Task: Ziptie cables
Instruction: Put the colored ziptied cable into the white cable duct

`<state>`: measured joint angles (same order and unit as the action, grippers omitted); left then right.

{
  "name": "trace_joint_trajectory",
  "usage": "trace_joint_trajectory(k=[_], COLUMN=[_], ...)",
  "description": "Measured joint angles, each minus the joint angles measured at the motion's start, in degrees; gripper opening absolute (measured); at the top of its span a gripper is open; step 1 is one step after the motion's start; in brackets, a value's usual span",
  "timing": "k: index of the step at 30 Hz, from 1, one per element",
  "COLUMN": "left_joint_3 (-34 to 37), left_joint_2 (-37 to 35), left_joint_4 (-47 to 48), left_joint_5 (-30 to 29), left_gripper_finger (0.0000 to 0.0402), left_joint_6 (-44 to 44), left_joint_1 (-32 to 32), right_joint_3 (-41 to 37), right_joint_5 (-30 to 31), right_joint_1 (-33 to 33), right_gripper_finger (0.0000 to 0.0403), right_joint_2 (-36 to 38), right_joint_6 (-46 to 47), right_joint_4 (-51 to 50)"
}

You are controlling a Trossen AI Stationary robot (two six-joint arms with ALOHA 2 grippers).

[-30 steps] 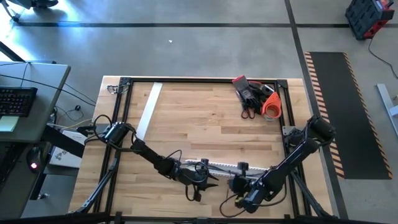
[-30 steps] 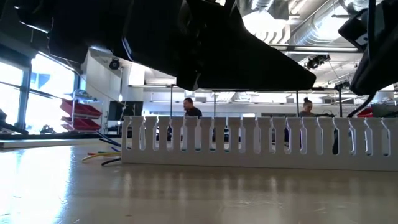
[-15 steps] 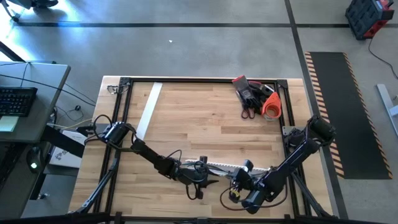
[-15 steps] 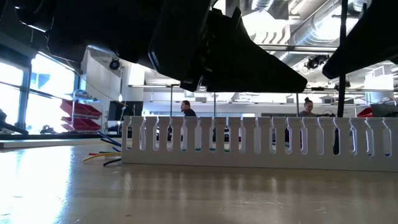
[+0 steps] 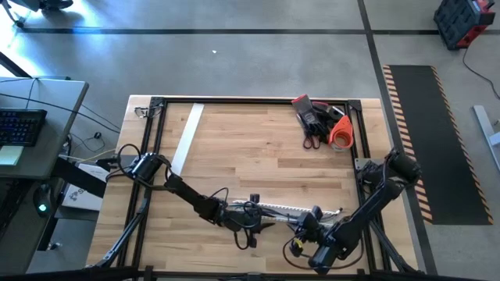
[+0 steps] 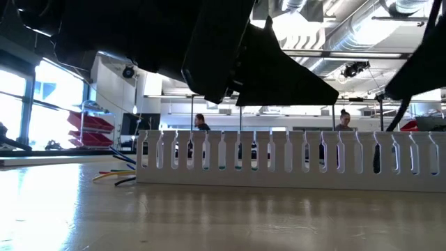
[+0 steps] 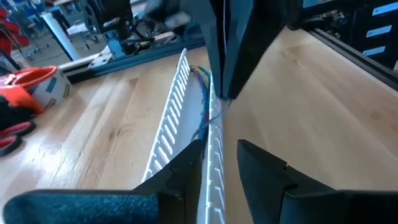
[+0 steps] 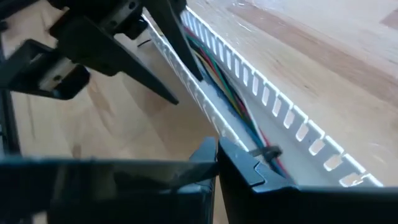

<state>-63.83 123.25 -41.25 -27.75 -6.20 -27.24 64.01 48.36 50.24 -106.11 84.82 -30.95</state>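
Observation:
The cables (image 8: 233, 99) are a bunch of thin red, green and dark wires. They lie along the inside of a white slotted channel (image 5: 293, 208) near the table's front edge. A black tie (image 8: 267, 151) wraps them, and their ends (image 6: 115, 176) stick out of one end of the channel. My left gripper (image 7: 221, 152) is open. It hovers over the channel (image 5: 266, 226) with a finger on either side and touches nothing. My right gripper (image 8: 217, 146) is shut just beyond it (image 5: 303, 225), with a thin pale strand (image 7: 214, 112) at its tips. My right gripper pinches the upper end of the thin strand (image 7: 219, 102) between its shut fingertips (image 7: 227, 90), which point down at the channel from above. The strand curves from the tips down into the channel among the wires. I cannot tell what the strand is.
A heap of red, black and orange tools (image 5: 320, 121) lies at the table's far right. A flat white strip (image 5: 187, 136) lies at the far left. Black frame rails (image 5: 250, 100) run along the table's edges. People show in the room behind (image 6: 201, 124).
My right gripper has moved only slightly, still shut, and its arm still shows at the top right of the low view. The channel and the wires have stayed in place.

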Motion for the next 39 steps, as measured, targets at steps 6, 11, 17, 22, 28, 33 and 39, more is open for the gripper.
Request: trace_joint_trajectory(k=[6, 11, 17, 22, 28, 33, 39], left_joint_3=[0.0, -0.7, -5.0, -9.6, -12.9, -13.0, -13.0], left_joint_2=[1.6, 2.8, 5.5, 8.2, 9.2, 9.2, 9.2], left_joint_4=[-2.4, -2.3, -2.2, -1.0, 4.8, 5.1, 4.4], left_joint_5=[0.1, 0.3, 2.8, 3.2, 2.7, 4.3, 5.5], left_gripper_finger=[0.0086, 0.0086, 0.0086, 0.0086, 0.0086, 0.0086, 0.0086], left_joint_6=[-0.5, -0.5, -3.7, -6.8, -5.8, -4.5, -5.7], left_joint_1=[0.2, 0.7, 1.0, 1.7, 3.4, 4.5, 4.3], right_joint_3=[0.0, 0.0, 0.0, 0.0, 0.0, 0.0, 0.0], right_joint_5=[1.6, 1.8, 1.6, 3.2, 7.4, 10.8, 12.8], right_joint_1=[0.6, 1.3, 2.0, 3.1, 4.4, 4.6, 4.4], right_gripper_finger=[0.0, 0.0, 0.0, 0.0, 0.0, 0.0, 0.0], right_joint_2=[-2.6, -2.9, -2.9, -2.9, -2.9, -2.9, -2.9], right_joint_6=[4.0, 5.4, 7.2, 10.9, 15.0, 15.6, 15.4], right_joint_4=[0.4, 0.0, -0.9, -4.5, -5.7, -4.5, -4.1])
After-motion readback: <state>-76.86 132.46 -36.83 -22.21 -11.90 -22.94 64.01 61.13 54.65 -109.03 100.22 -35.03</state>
